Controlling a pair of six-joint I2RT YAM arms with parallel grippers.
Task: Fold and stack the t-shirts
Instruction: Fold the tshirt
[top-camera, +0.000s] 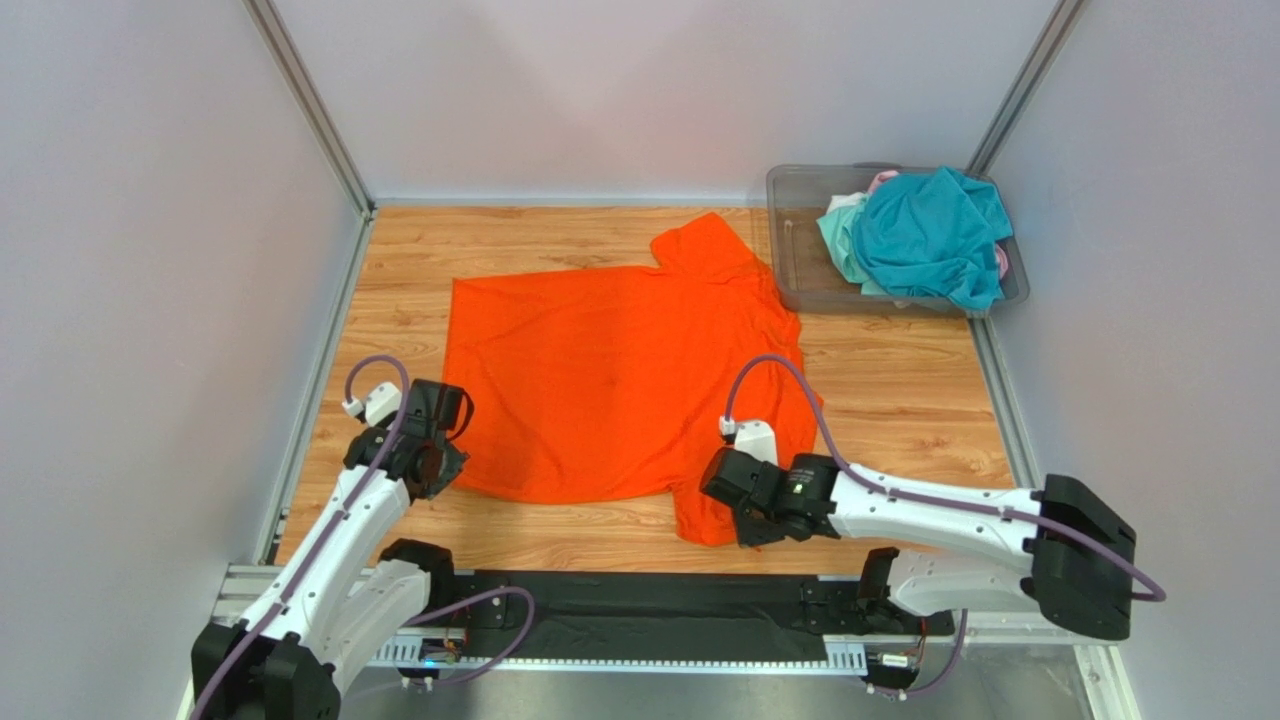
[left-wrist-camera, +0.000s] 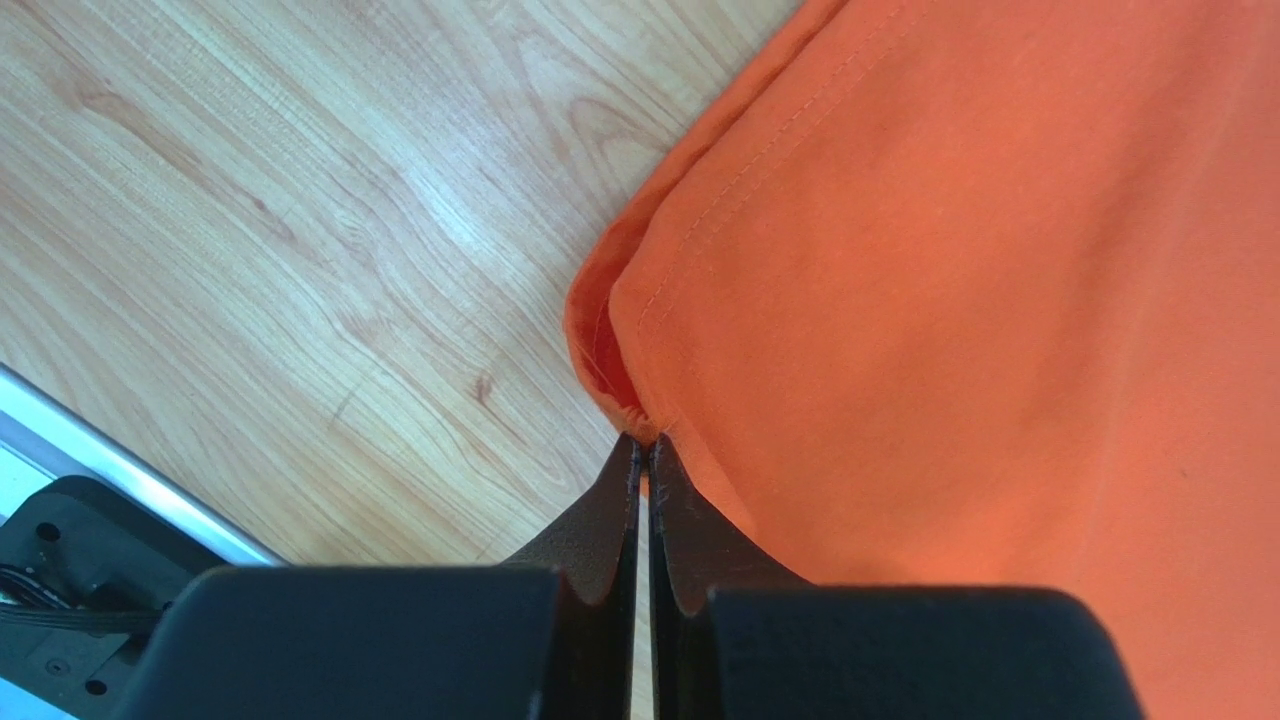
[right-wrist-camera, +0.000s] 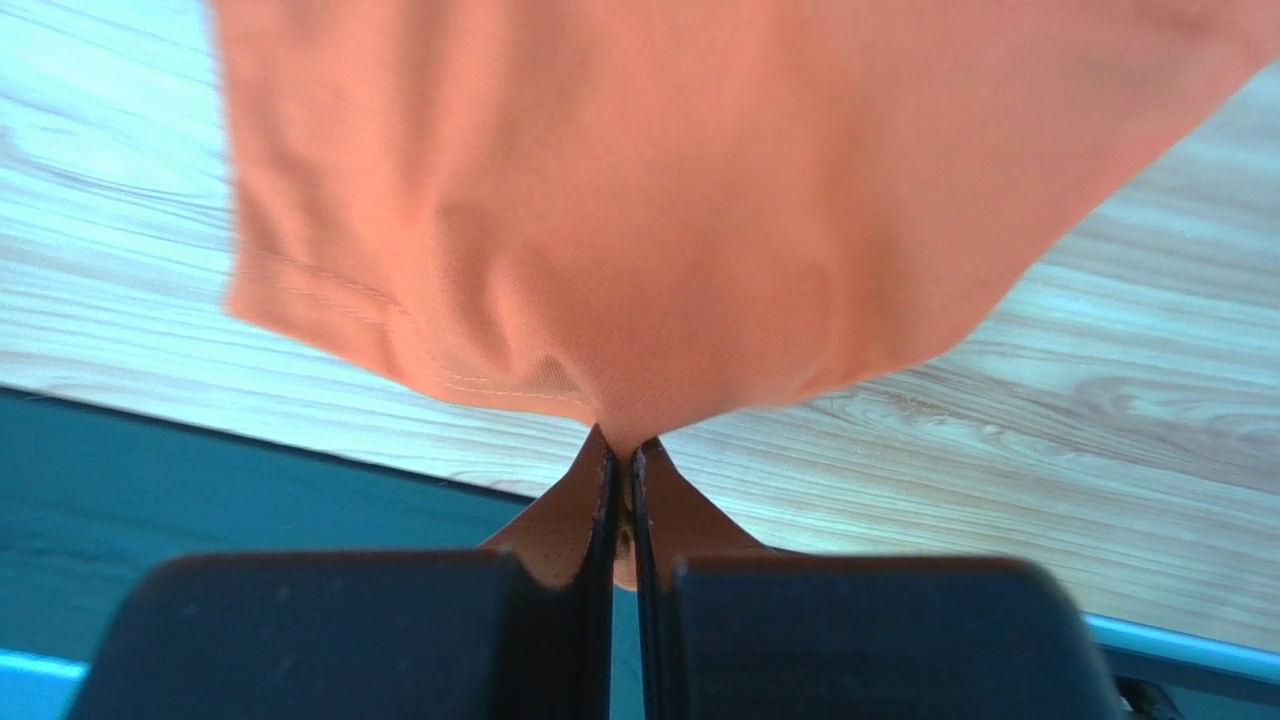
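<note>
From above, the orange t-shirt (top-camera: 616, 375) lies spread flat in the middle of the bench (top-camera: 902, 405), and the teal t-shirt (top-camera: 932, 233) is heaped in the grey bin (top-camera: 793, 263) at 2 o'clock. The left end effector (top-camera: 428, 458) sits at the shirt's 8 o'clock corner, the right end effector (top-camera: 751, 510) at its 5 o'clock corner. Left wrist: fingers pinched together on the hem corner. Right wrist: fingers clamped tight on a bunched edge

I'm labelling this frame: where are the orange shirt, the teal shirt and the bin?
orange shirt (top-camera: 601, 375), top view, middle of its body.
teal shirt (top-camera: 935, 233), top view, top of the crumpled heap.
bin (top-camera: 803, 228), top view, bare floor at its left.
</note>
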